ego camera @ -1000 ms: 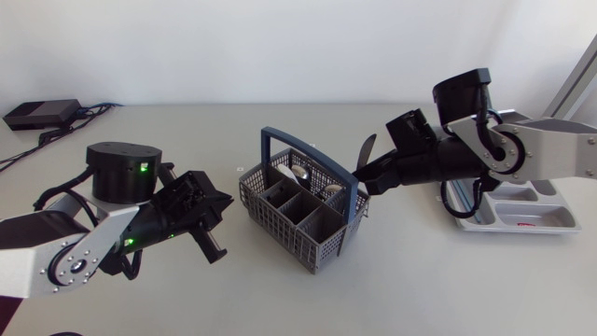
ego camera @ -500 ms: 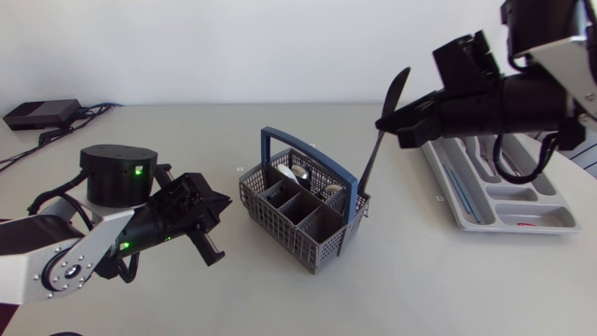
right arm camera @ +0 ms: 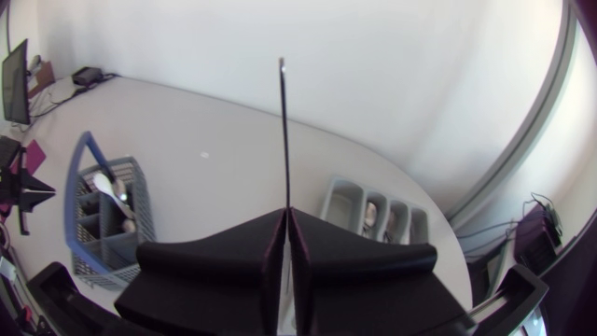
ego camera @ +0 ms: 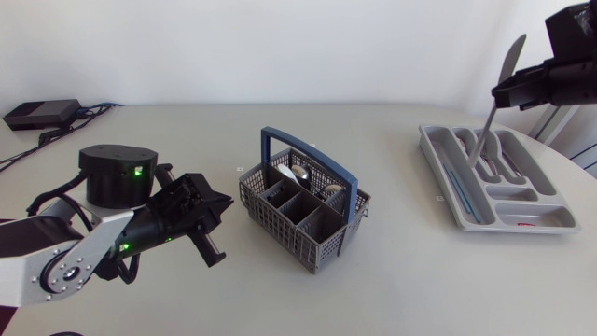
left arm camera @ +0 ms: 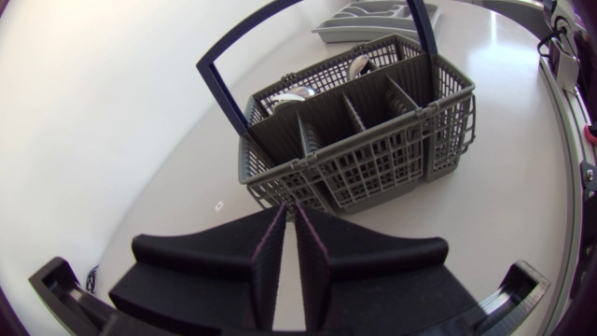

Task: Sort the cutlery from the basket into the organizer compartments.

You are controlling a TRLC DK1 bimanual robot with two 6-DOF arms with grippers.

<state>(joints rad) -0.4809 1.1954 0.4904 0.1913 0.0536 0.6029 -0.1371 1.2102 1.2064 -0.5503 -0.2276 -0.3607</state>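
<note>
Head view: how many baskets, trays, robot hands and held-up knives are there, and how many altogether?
Cutlery basket: 1
Organizer tray: 1
Robot hands: 2, the left hand and the right hand
Knife held up by the right hand: 1
Total: 5

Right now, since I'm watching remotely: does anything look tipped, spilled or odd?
Nothing stands out. The basket stands upright, the organizer lies flat, and the right tool grips a cutlery piece in the air by the organizer. The left tool is shut and empty near the basket.

The pale table (ego camera: pixel 392 289) carries a grey basket (ego camera: pixel 317 245) and organizer (ego camera: pixel 511 194).
</note>
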